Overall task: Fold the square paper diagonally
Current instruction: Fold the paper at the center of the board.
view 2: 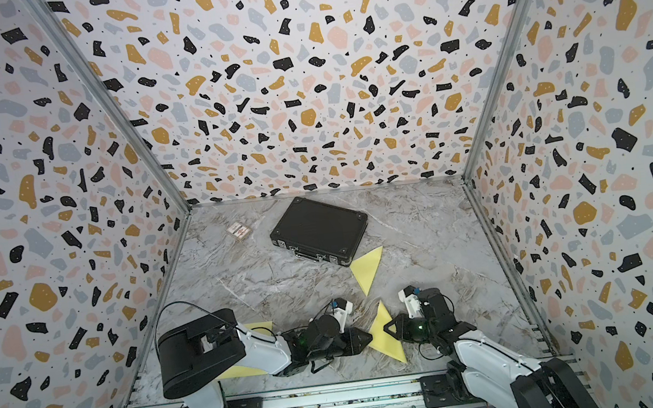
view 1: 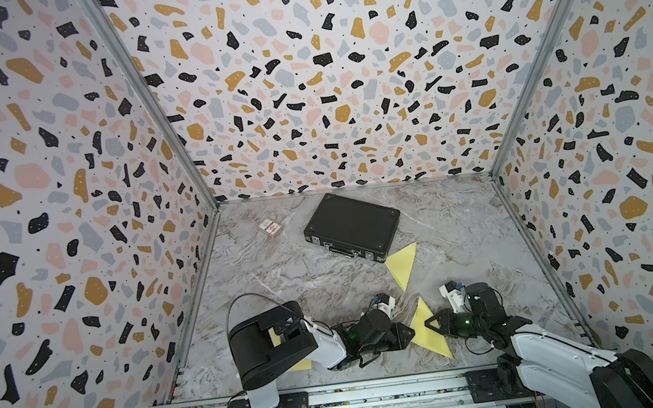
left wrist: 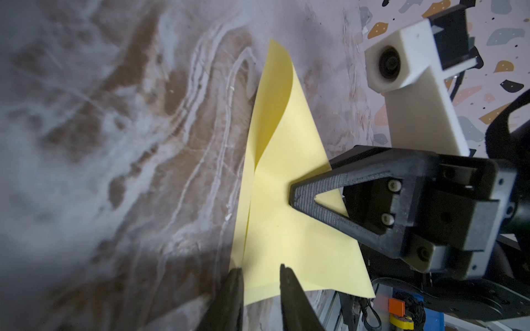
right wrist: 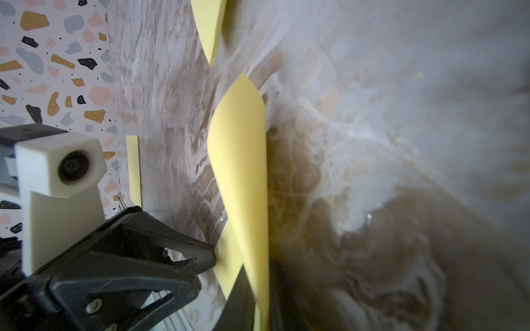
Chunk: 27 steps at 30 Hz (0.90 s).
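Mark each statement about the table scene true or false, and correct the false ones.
1. A black case lies closed on the table. True.
2. The card box sits on top of the case. False: it lies on the table beside the case.
3. A folded triangle of yellow paper lies near the case. True.
4. The yellow paper at the right tool lies fully flat. False: its upper layer curls up.
5. The left tool is far from that paper. False: it is at the paper's edge.

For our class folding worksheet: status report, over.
Left claw open. Right claw shut on yellow paper, folded to triangle, flap lifting. Black case apart, nothing blocking.
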Each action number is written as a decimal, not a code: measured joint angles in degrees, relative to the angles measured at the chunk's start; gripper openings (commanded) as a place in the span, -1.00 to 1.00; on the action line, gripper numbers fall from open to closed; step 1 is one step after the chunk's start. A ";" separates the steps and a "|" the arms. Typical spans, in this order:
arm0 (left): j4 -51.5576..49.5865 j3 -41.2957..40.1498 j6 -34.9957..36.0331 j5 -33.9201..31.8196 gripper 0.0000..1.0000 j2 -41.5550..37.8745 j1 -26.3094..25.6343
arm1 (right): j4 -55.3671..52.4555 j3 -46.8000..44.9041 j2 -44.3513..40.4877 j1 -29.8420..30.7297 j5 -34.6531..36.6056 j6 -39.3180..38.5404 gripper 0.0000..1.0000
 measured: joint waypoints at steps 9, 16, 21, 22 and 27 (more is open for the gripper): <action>-11.74 2.82 1.81 0.42 -0.34 -3.96 0.00 | 0.81 0.35 0.83 0.02 -0.57 -0.04 -0.40; -11.89 2.99 1.70 0.39 -0.35 -3.67 0.00 | -3.34 1.97 -2.93 0.02 0.46 -0.33 0.08; -10.43 2.93 1.55 0.50 -0.35 -2.99 0.00 | -12.41 3.34 -9.07 0.02 2.62 -1.84 0.28; -10.40 2.93 1.55 0.50 -0.34 -2.95 0.00 | -14.62 3.61 -10.56 0.02 2.86 -2.16 0.29; -10.43 2.91 1.57 0.48 -0.39 -2.95 0.00 | -24.72 4.98 -17.00 0.02 4.26 -3.06 0.31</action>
